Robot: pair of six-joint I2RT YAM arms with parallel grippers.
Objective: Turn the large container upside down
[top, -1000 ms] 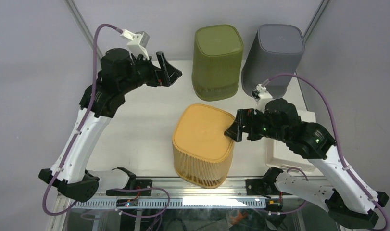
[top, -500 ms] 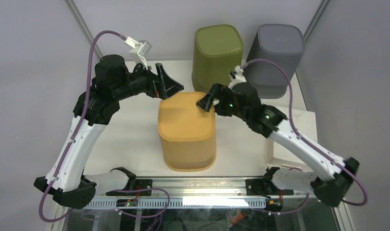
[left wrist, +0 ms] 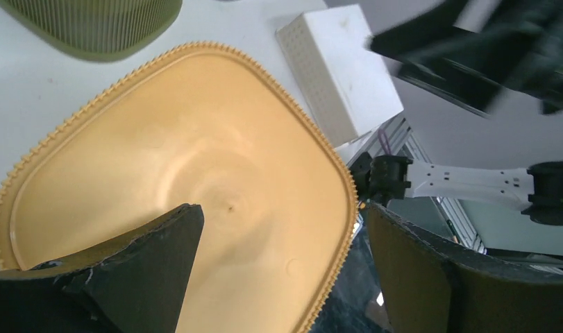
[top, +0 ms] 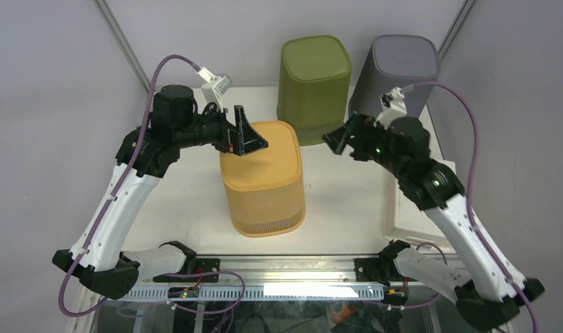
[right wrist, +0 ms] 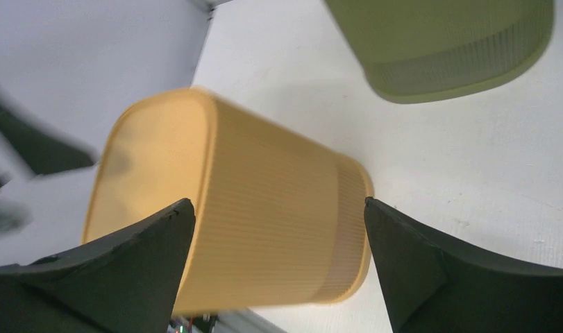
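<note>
The yellow container [top: 262, 180] is seen standing base-up, rim down, near the middle of the table [top: 188, 187]. The left gripper [top: 254, 139] is held with fingers apart over its 10 o'clock corner. The right gripper [top: 337, 135], also spread wide, is held clear at 2 o'clock. A green container [top: 314, 76] is placed at 12 o'clock.

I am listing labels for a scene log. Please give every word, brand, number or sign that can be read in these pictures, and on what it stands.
No readable text in any view.
Yellow container: plain ribbed plastic, no label.
Green container: no label.
Grey container: no print that can be read.
White box: only rows of small dots, no words.
</note>
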